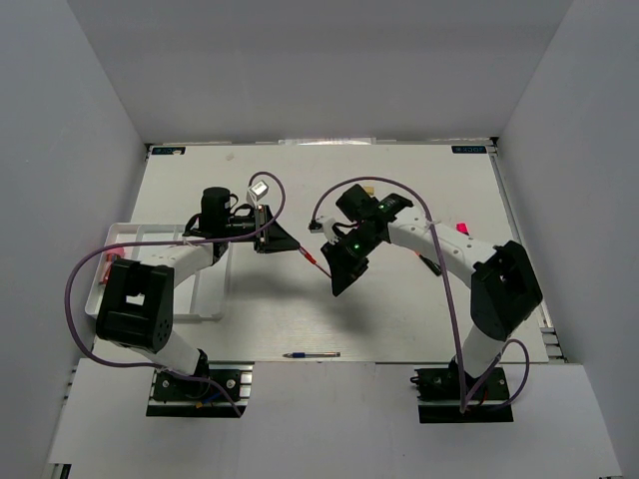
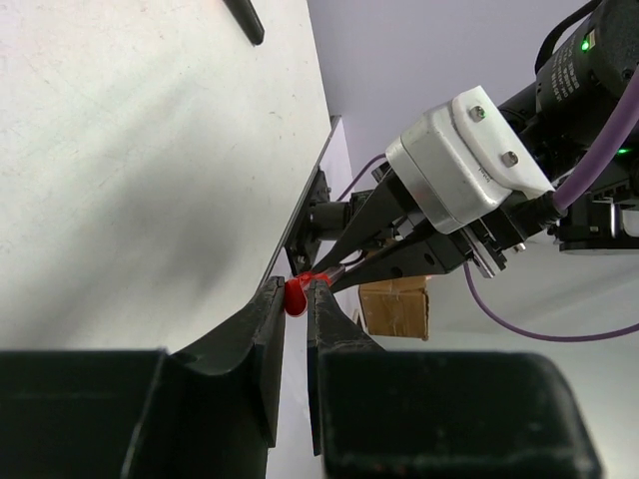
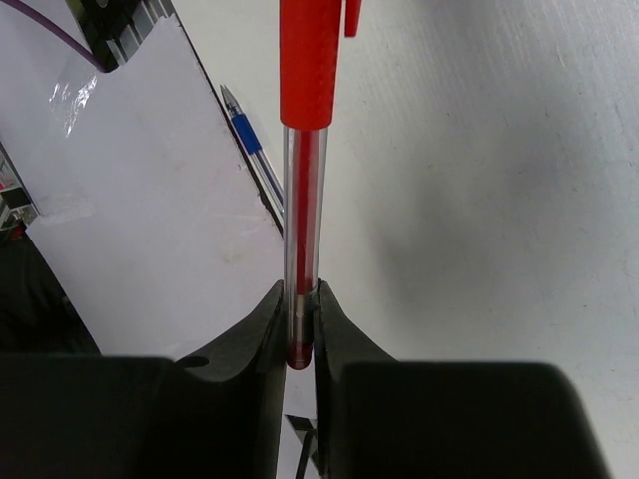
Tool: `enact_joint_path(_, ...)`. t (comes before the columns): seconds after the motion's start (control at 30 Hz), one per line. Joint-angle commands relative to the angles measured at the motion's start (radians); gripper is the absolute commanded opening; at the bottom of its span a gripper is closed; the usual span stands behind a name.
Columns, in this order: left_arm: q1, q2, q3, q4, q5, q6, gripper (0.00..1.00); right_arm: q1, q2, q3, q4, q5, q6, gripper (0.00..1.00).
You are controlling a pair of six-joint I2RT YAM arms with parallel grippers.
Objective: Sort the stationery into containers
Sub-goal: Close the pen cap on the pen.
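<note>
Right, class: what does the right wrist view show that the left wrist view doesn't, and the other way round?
Only right wrist: the clear barrel of the red pen; a blue pen on the table. Only left wrist: the right arm's fingers from outside; a tan box. Both: the red pen pinched, by the left fingers in one view, the right arm's in the other.

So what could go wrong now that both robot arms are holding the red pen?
1. Both sets of jaws pinch the red pen at once; if the arms pull apart, it could bend or lose its cap.
2. The left jaws hold only the tip of its red end, so it might slip and drop onto the table, not into the tray.
</note>
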Motion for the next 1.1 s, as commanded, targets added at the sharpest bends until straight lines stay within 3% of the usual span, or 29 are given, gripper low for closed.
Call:
enact_joint_path(0.0, -0.092, -0.037, -0.031, -0.025, 0.082, 0.004, 0.00, 0.014, 0.010, 0.111, 0.263, -0.067, -0.010, 0.00)
enact_joint_path(1.07, -0.149, -0.053, -0.071, 0.044, 0.082, -0.047, 0.00, 0.003, 0.068, 0.211, 0.269, -0.031, 0.026, 0.00)
